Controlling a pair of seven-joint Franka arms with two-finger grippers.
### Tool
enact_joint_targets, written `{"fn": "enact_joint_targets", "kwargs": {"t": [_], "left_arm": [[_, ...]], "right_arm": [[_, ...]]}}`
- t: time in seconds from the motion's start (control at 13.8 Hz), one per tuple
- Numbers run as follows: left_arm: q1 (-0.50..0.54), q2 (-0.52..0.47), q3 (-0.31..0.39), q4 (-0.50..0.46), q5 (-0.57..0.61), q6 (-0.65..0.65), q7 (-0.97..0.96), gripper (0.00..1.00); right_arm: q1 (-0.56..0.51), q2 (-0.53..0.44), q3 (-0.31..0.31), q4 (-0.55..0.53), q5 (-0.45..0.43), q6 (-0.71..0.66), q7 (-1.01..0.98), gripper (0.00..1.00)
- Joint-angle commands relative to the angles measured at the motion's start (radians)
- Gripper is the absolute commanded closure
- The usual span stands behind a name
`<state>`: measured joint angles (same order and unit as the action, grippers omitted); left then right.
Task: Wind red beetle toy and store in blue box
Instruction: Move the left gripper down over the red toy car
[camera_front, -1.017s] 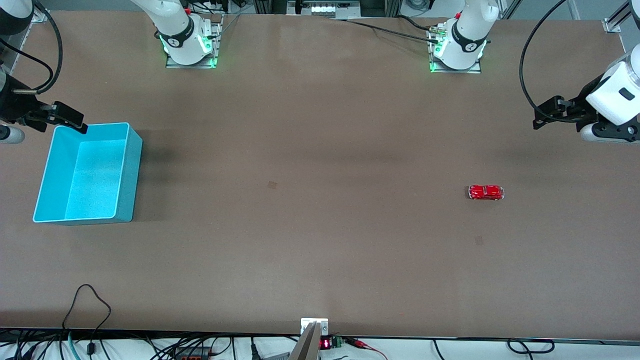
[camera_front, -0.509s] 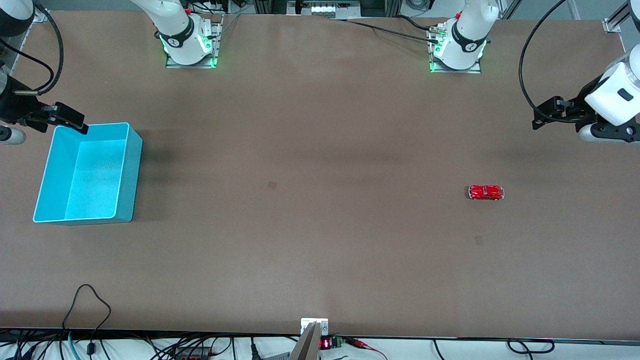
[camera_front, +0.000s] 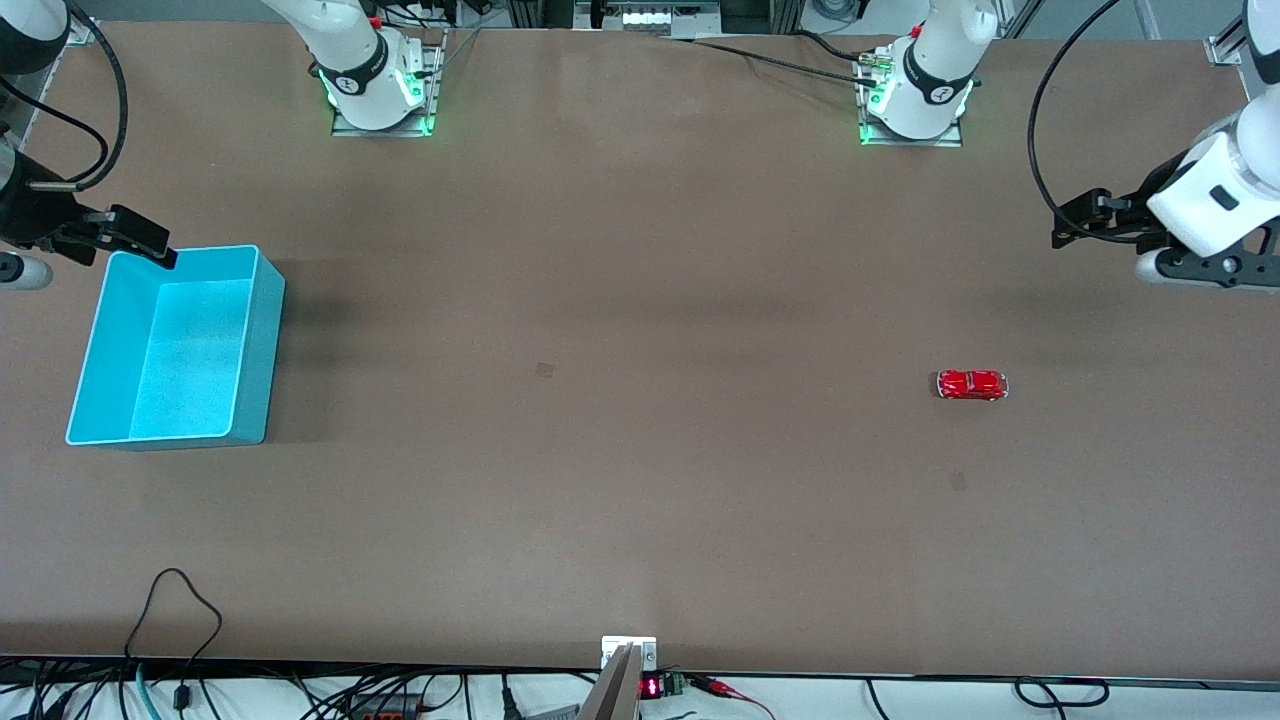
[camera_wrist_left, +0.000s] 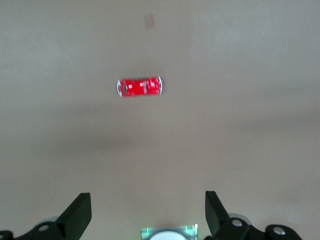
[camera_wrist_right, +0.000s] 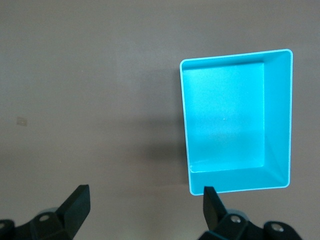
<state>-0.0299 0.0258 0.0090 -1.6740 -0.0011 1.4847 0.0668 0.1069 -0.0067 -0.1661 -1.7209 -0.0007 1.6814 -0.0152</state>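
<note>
- The left end effector (camera_wrist_left: 147, 215) (fingers wide apart, holding nothing) hangs over the table (camera_front: 640, 500), near the red beetle toy (camera_front: 972, 385).
- The right end effector (camera_wrist_right: 145, 210) (also spread, holding nothing) hangs by the blue box (camera_front: 255, 350).

Count on the table: one toy, one box, two grippers

There is one red beetle toy (camera_front: 972, 385), at about 3 o'clock from the table's middle in the front view, and it also appears alone in the left wrist view (camera_wrist_left: 140, 86). There is one blue box (camera_front: 105, 340) at about 9 o'clock, seen again in the right wrist view (camera_wrist_right: 277, 125), with zero items inside it. There are two arms, so two grippers: one left gripper (camera_front: 1075, 222) up at about 2 o'clock and one right gripper (camera_front: 140, 240) at about 10 o'clock, each with two fingers spread wide apart and neither holding anything.
</note>
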Motion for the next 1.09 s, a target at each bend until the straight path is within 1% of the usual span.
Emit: {"fn": "enact_joint_targets", "kwargs": {"t": [0.0,0.22,0.36,0.58,0.73,1.02], "left_arm": [[0.001,0.074,0.002,0.046,0.003,-0.070,0.172,0.00],[0.025,0.109,0.011,0.046,0.006,-0.061,0.434,0.00],[0.044,0.140,0.011,0.034,0.019,-0.017,0.626,0.00],[0.053,0.218,0.011,0.001,0.064,0.156,0.894,0.00],[0.062,0.243,0.011,-0.053,0.079,0.296,1.031,0.00],[0.061,0.264,0.011,-0.232,0.105,0.624,1.316,0.00]], "right_arm": [[0.001,-0.007,0.002,-0.005,-0.007,-0.006,-0.009,0.00],[0.001,-0.007,0.002,-0.005,-0.007,-0.008,-0.009,0.00],[0.001,-0.007,0.002,-0.005,-0.007,-0.006,-0.009,0.00],[0.001,-0.006,0.002,-0.005,-0.007,-0.006,-0.009,0.00],[0.001,-0.006,0.002,-0.005,-0.007,-0.006,-0.008,0.00],[-0.001,-0.006,0.002,-0.005,-0.008,-0.006,-0.008,0.00]]}}
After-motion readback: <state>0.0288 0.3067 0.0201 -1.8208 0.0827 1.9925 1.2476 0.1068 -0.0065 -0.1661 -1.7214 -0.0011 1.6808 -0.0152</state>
